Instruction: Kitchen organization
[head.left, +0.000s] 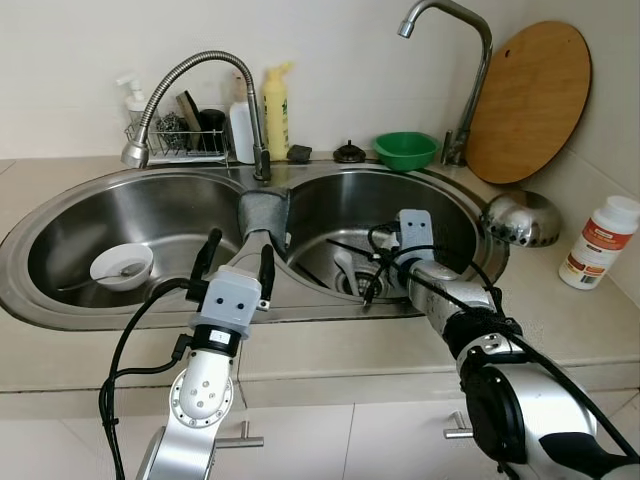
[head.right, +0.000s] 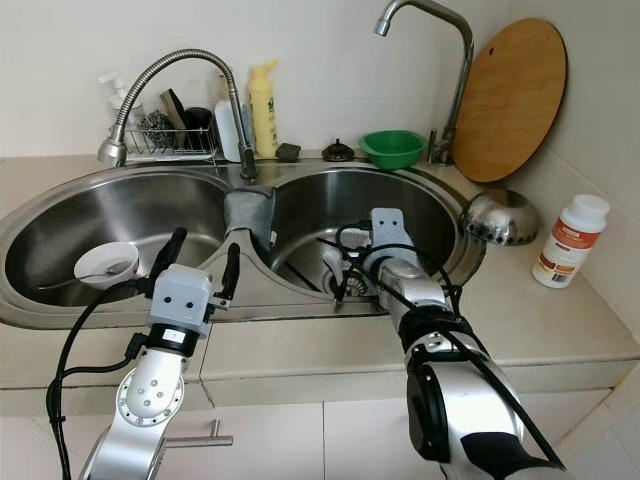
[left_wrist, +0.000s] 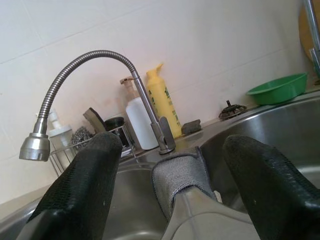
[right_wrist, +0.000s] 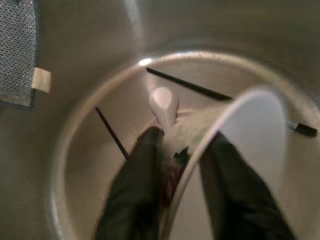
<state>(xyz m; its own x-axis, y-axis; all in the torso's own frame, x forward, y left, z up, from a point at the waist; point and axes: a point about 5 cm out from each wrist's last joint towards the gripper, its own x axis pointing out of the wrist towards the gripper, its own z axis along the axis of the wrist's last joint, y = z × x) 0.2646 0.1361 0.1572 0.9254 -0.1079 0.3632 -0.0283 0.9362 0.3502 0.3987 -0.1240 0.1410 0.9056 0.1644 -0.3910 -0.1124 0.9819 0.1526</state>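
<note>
A double steel sink (head.left: 330, 312) lies before me. My right gripper (right_wrist: 182, 140) reaches down into the right basin (head.left: 440, 205), shut on the rim of a white bowl (right_wrist: 250, 130) that looks tilted. Under it lie a white spoon (right_wrist: 163, 102) and black chopsticks (right_wrist: 190, 86). My left gripper (head.left: 240, 250) hovers open and empty over the sink's front rim, facing the divider. A grey cloth (head.left: 263, 210) is draped over that divider. In the left basin sits another white bowl (head.left: 122, 265) with a spoon in it.
Behind the sink stand a green bowl (head.left: 405, 150), a yellow bottle (head.left: 276, 112) and a wire rack (head.left: 185, 135). A flexible faucet (head.left: 190, 70) arches over the left basin. To the right are a round wooden board (head.left: 528, 100), a steel bowl (head.left: 520, 218) and a white bottle (head.left: 598, 242).
</note>
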